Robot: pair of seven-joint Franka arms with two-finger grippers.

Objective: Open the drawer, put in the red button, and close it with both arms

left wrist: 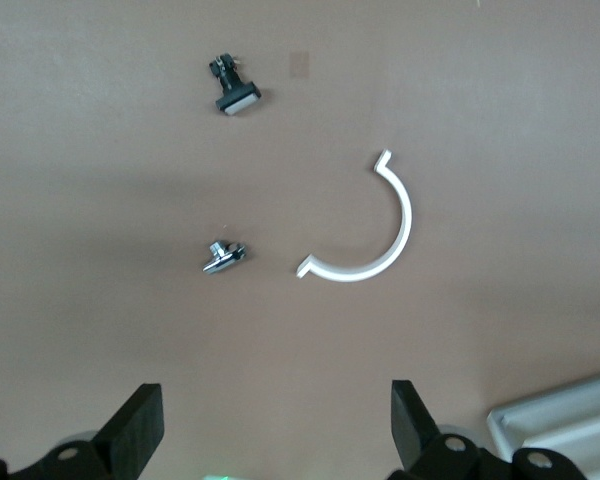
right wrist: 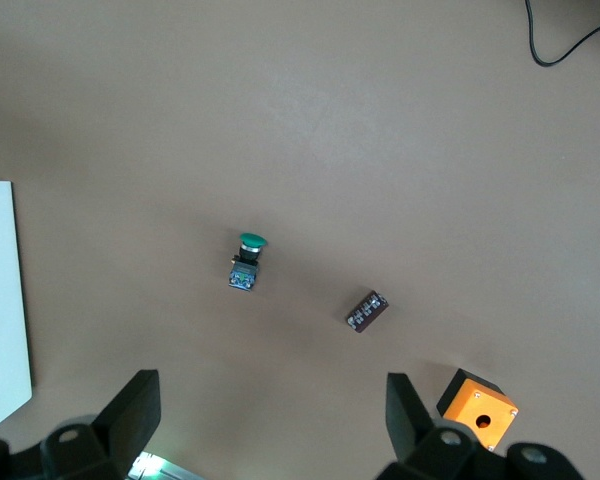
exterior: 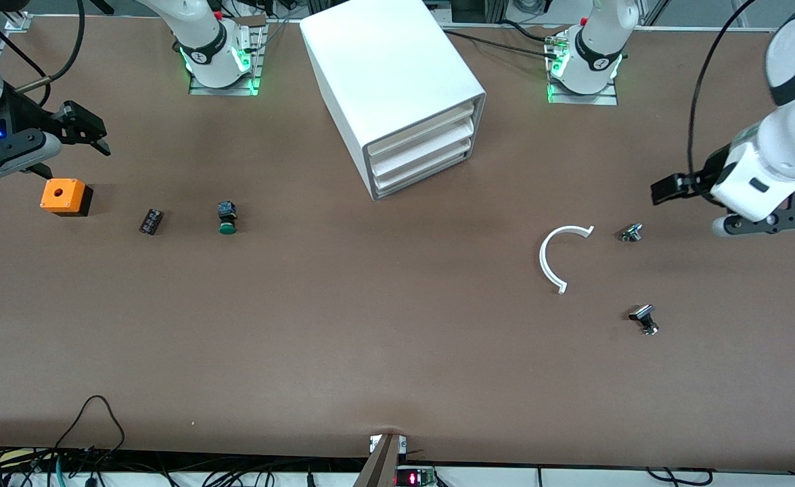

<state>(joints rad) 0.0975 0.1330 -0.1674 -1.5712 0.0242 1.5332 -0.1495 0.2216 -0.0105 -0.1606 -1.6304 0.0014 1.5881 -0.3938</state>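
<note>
Presently the drawer [exterior: 419,172], lowest of three in the white cabinet [exterior: 390,81], sits flush and closed, its front angled toward the left arm's end of the table; no step of the task appears begun. No red button can be found in any view; it is either hidden or absent.

A green button [exterior: 226,218] lies on its side toward the right arm's end, with a small black block [exterior: 151,222] beside it and an orange box [exterior: 65,197] further along.

Toward the left arm's end lie a white curved strip [exterior: 558,257], a small metal part [exterior: 631,233] beside it, and a black-and-silver part [exterior: 645,319] nearer the camera.

The right gripper [exterior: 86,132] hangs over bare table by the orange box, fingers spread, nothing held. The left gripper [exterior: 668,189] hangs over the table near the small metal part, fingers likewise parted and empty. Judged from this, both arms are clear of the cabinet, leaving its front unobstructed.
</note>
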